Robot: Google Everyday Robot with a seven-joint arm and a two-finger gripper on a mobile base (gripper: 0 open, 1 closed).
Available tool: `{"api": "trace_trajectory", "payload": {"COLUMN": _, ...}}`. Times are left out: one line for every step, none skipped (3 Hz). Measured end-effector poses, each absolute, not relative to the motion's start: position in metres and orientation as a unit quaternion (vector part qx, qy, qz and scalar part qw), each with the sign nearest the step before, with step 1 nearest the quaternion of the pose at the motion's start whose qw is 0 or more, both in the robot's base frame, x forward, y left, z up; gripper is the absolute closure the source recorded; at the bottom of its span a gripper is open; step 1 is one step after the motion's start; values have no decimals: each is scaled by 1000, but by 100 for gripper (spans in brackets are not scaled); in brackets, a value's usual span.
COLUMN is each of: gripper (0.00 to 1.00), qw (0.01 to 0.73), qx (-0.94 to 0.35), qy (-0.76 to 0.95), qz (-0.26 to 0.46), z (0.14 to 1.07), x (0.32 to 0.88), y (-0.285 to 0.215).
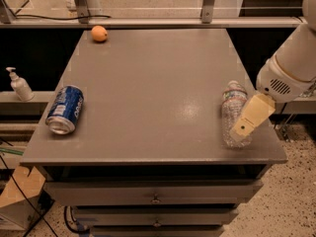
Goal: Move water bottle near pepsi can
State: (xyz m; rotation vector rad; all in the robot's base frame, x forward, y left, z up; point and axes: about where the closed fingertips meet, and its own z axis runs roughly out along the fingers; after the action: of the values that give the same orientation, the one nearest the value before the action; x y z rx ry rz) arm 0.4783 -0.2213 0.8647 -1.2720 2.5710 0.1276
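The water bottle [231, 106] is clear and ribbed with a white cap and lies on its side near the table's front right corner, cap pointing to the back. My gripper [248, 119], cream-coloured, hangs from the white arm [289, 68] right over the bottle's right side and lower half, partly covering it. The pepsi can [64, 109], blue with a silver top, lies on its side near the table's front left edge, far from the bottle.
An orange [99, 33] sits at the back left of the grey table [153, 83]. A small white pump bottle [19, 84] stands on a ledge left of the table. Drawers are below the tabletop; a rail runs along the back.
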Motion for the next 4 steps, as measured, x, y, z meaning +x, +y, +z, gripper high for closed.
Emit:
{"api": "trace_trajectory", "payload": {"gripper": 0, "qw": 127, "qx": -416, "qy": 898, "qz": 64, "z": 845, "x": 479, "y": -224}}
{"api": "trace_trajectory", "payload": {"gripper": 16, "qw": 122, "qx": -402, "qy": 904, "qz": 80, "z": 833, "x": 482, "y": -223}}
{"api": "trace_trajectory", "payload": {"gripper": 40, "qw": 118, "qx": -397, "qy": 906, "qz": 89, "z": 826, "x": 484, "y": -218}}
{"api": "trace_trajectory", "payload": {"gripper": 64, "qw": 115, "qx": -398, "qy": 906, "qz": 89, "z": 823, "x": 486, "y": -214}}
